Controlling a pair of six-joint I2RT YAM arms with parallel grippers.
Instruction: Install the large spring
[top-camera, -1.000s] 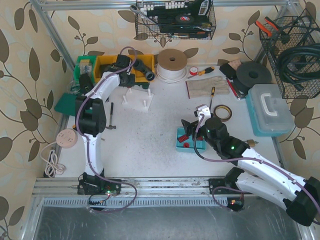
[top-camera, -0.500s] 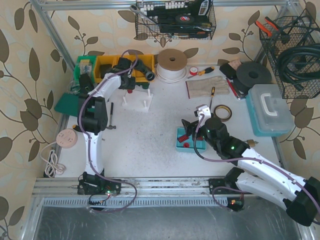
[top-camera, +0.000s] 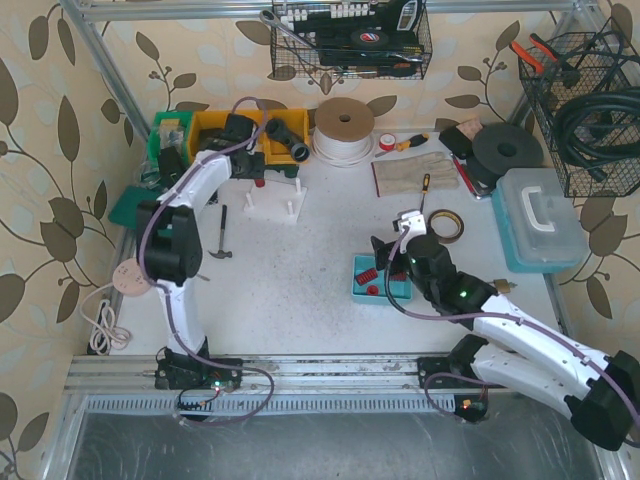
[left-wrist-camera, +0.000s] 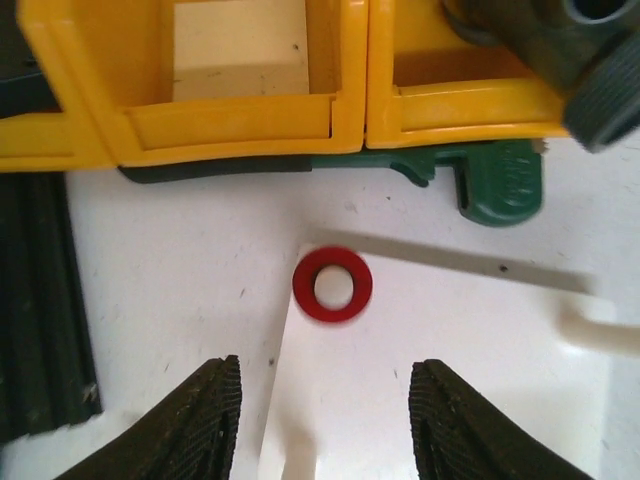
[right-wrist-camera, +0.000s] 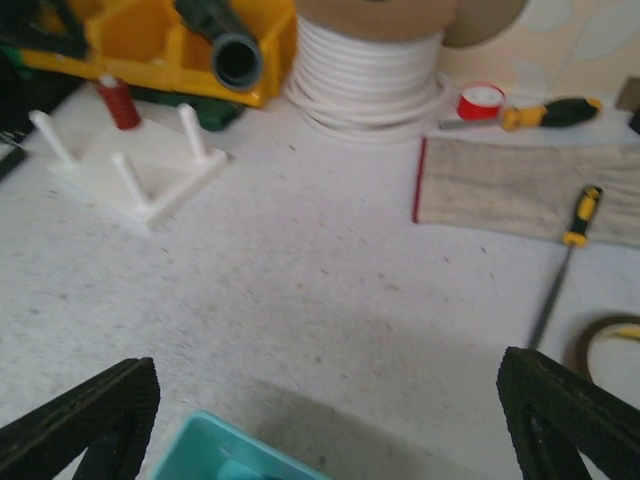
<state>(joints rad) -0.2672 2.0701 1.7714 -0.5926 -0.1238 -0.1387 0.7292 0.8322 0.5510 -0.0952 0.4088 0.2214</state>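
Your left pincer (left-wrist-camera: 322, 405) hangs wide and empty over the white peg stand (left-wrist-camera: 440, 345). The red spring (left-wrist-camera: 360, 290) stands upright on the stand's far corner, just ahead of the fingertips. Yellow bins (left-wrist-camera: 240, 130) and a green tool (left-wrist-camera: 500, 180) crowd close behind it. Your right pincer (right-wrist-camera: 325, 415), also wide and empty, hovers by the teal tray (right-wrist-camera: 225, 455), well apart.

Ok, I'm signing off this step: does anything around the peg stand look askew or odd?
Nothing stands out. The red spring stands upright at a corner of the white stand, which lies flat on the table. The left gripper hangs open above it, touching nothing.
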